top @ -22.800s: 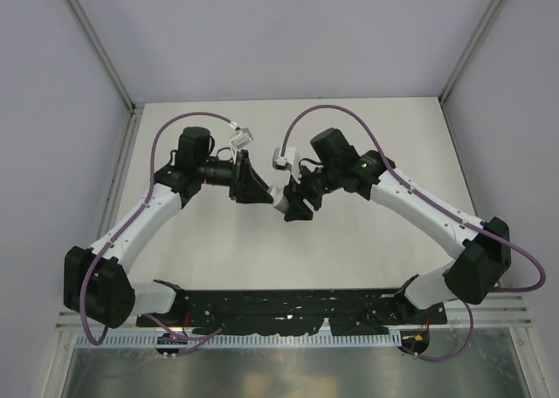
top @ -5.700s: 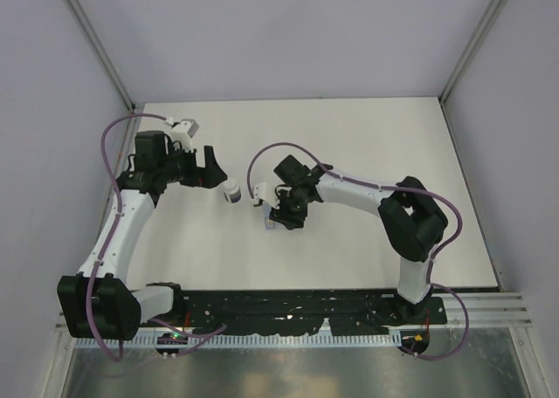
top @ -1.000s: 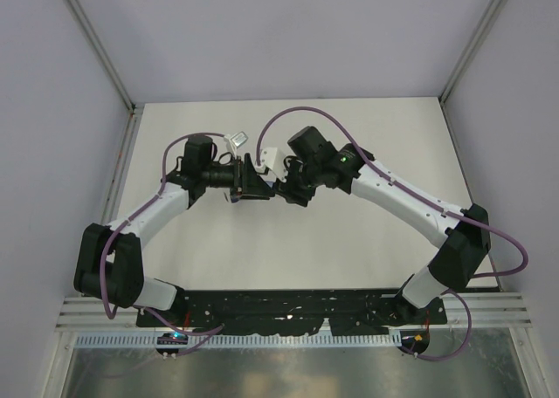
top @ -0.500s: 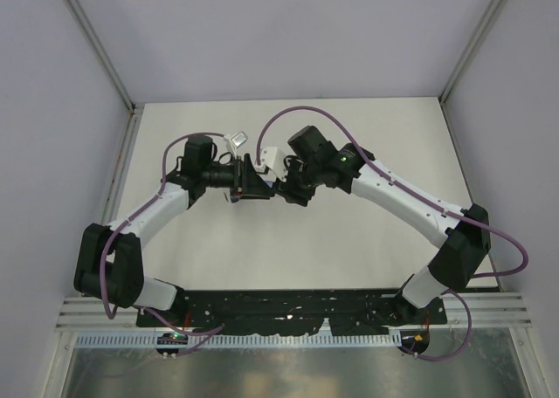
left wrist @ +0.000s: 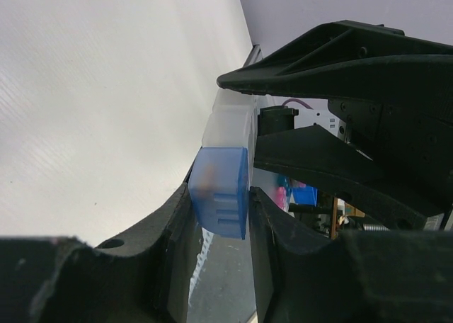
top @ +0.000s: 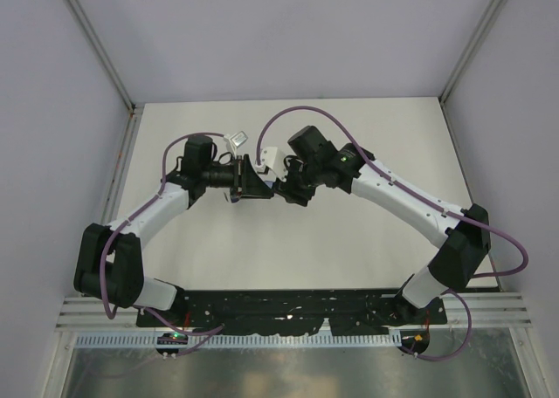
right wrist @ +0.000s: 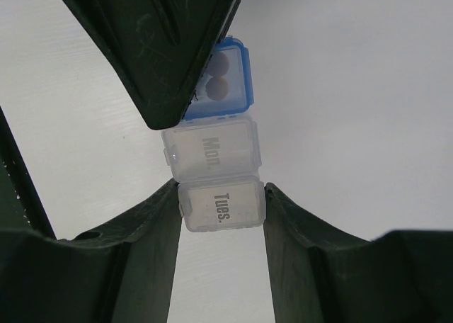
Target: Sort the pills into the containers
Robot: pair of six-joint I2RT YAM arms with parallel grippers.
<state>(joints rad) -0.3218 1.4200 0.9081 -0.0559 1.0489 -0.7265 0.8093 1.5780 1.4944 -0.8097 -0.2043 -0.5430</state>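
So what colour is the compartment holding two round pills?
The plastic compartment is translucent blue; clearest from right wrist.

Two labels can be read, both in the right wrist view, and both are on a small clear-and-blue pill organizer [right wrist: 237, 153] near the middle of the desk. The clear middle compartment [right wrist: 209, 149] has "Mon." in grey letters on its lid. The clear end compartment [right wrist: 221, 206] beside it has "Tues." in the same lettering. Both words run sideways, reading from top to bottom. In the top view the lettering is too small to read.
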